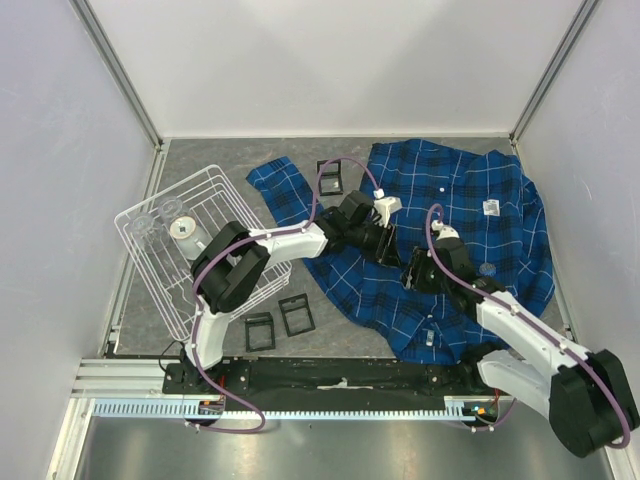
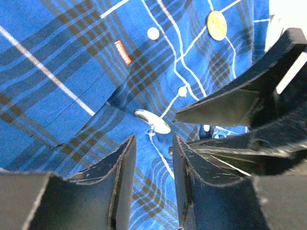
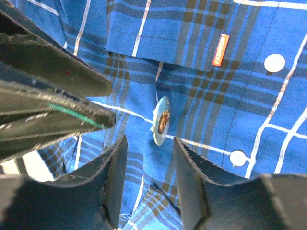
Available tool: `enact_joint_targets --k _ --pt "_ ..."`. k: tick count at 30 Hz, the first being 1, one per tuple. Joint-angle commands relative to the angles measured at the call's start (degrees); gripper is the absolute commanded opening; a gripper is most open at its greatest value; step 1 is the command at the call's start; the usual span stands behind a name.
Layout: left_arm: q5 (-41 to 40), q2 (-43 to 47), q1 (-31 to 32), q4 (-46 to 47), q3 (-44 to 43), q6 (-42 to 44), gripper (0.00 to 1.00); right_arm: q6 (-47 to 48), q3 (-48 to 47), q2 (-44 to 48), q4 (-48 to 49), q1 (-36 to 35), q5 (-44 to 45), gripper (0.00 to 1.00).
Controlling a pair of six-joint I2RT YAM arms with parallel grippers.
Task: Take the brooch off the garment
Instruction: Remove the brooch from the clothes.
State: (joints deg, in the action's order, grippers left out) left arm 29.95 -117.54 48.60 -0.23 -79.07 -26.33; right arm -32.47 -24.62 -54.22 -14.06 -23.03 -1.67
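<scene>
The garment (image 1: pixel 450 230), a bright blue plaid shirt, lies spread at the right of the table. The brooch (image 3: pixel 161 120) is a small oval with a pale rim and a brown picture, pinned below an orange label (image 3: pixel 220 50). It stands edge-on in the left wrist view (image 2: pixel 153 122). In the top view both grippers hide it. My left gripper (image 2: pixel 152 143) is open, its tips just short of the brooch, over the fabric. My right gripper (image 3: pixel 149 143) is open, facing the brooch from the other side. The two grippers meet tip to tip over the shirt, left (image 1: pixel 393 245) and right (image 1: pixel 412 268).
A white wire basket (image 1: pixel 165 290) holding a white cup stands at the left. Black square frames lie on the table (image 1: pixel 294 313), (image 1: pixel 260 331), (image 1: pixel 330 178). A round gold pin (image 2: pixel 217 25) and white buttons (image 2: pixel 153 33) sit on the shirt. Walls close in on three sides.
</scene>
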Motion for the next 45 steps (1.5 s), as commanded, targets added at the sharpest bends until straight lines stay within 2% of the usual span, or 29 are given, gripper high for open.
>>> enact_joint_targets --k 1,6,12,18,20,25,28,31,35,42,45 --pt "6.9 2.1 -0.3 5.9 0.1 6.1 0.44 2.9 -3.4 -4.8 3.0 0.0 0.5 0.45" --pt "10.6 1.2 -0.4 7.6 -0.1 10.7 0.46 3.4 -2.6 -5.5 5.2 0.0 1.2 0.33" --pt "14.0 -1.2 -1.4 10.2 0.1 14.5 0.40 3.6 -1.7 -7.1 6.2 0.1 1.1 0.23" --pt "16.3 -3.3 -1.4 10.0 0.1 21.4 0.42 2.5 -1.6 -7.3 5.4 0.1 3.0 0.09" --pt "16.6 -3.9 -1.4 9.1 -0.3 23.6 0.42 2.2 -1.5 -7.2 5.1 0.1 3.3 0.00" --pt "18.3 -6.9 -1.7 7.4 -2.7 27.8 0.40 2.8 -1.6 -7.4 4.7 0.2 3.1 0.00" --pt "18.2 -8.2 -1.8 8.3 -3.1 27.4 0.37 3.3 -0.8 -7.5 6.0 0.2 2.4 0.00" --pt "17.9 -9.5 -2.4 8.6 -4.3 24.4 0.35 3.6 -0.7 -7.5 6.2 0.1 2.5 0.00" --pt "17.2 -11.0 -2.6 12.1 -4.3 19.5 0.41 3.0 0.4 -6.4 7.6 0.1 2.3 0.00" --pt "20.8 -12.7 -3.2 15.5 -4.2 15.7 0.43 2.6 1.8 -5.0 8.9 0.2 1.9 0.00" --pt "19.8 -13.0 -3.2 14.6 -4.4 16.0 0.42 2.6 1.8 -4.8 9.0 0.2 2.0 0.00"
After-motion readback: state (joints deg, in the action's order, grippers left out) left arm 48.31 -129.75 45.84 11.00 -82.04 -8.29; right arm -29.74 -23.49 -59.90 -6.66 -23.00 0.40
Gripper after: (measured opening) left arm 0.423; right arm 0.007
